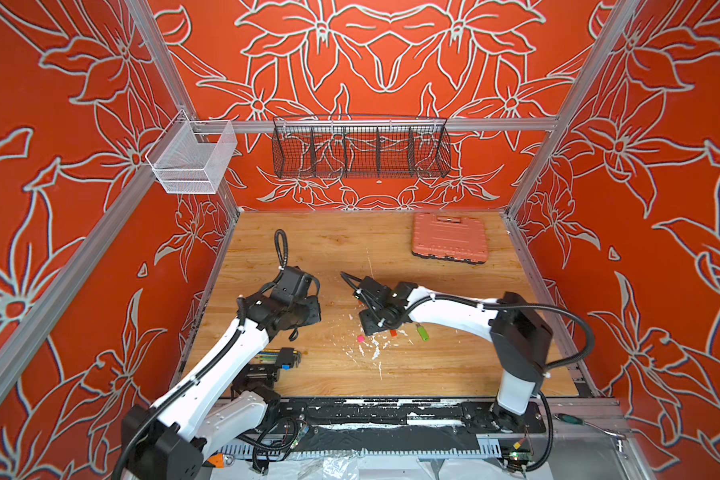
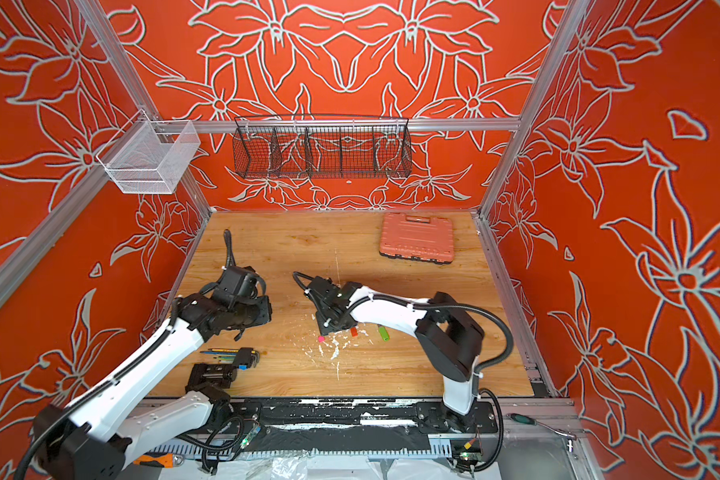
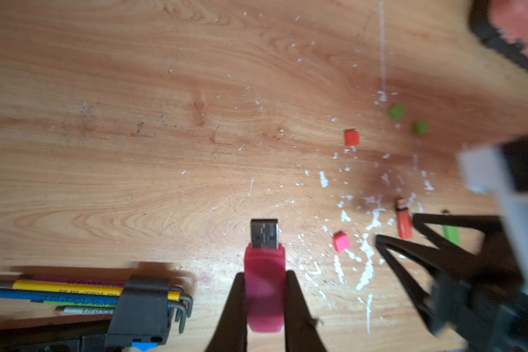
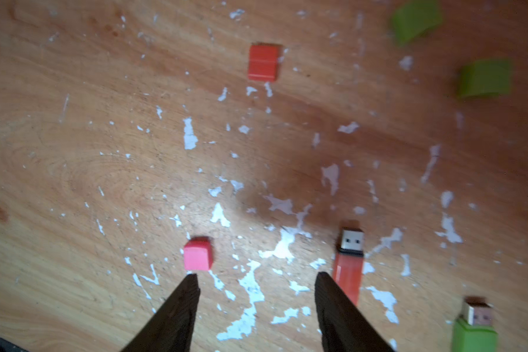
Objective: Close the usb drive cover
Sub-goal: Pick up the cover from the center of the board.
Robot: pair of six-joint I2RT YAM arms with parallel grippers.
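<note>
Fingers of the left hand (image 3: 265, 274) press together on the pink usb drive (image 3: 264, 292), pinching its body from both sides. The drive's bare metal plug (image 3: 264, 233) sticks out past the fingertips. The left arm (image 1: 225, 357) reaches forward from the near edge of the table (image 1: 329, 245), its wrist bent toward the middle.

The right arm (image 1: 454, 309) stretches across toward it, with the right hand (image 4: 256, 276) tipped down at the table. Its fingers are spread and there is nothing between them. The pink cap (image 4: 197, 253) lies on the table just ahead of one fingertip, apart from the drive it matches. An orange drive (image 4: 348, 268) lies just beside the other finger, plug uncovered. An orange cap (image 4: 263, 62) lies well ahead of this hand, and a green drive (image 4: 474, 329) lies out to the side.

Beside the left hand a black holder (image 3: 141, 304) carries coloured hex keys (image 3: 58, 292). Far beyond both hands an orange case (image 1: 449, 239) lies shut on the table. A black wire basket (image 1: 360, 151) with dividers and a white mesh basket (image 1: 192, 160) hang on the rails.
</note>
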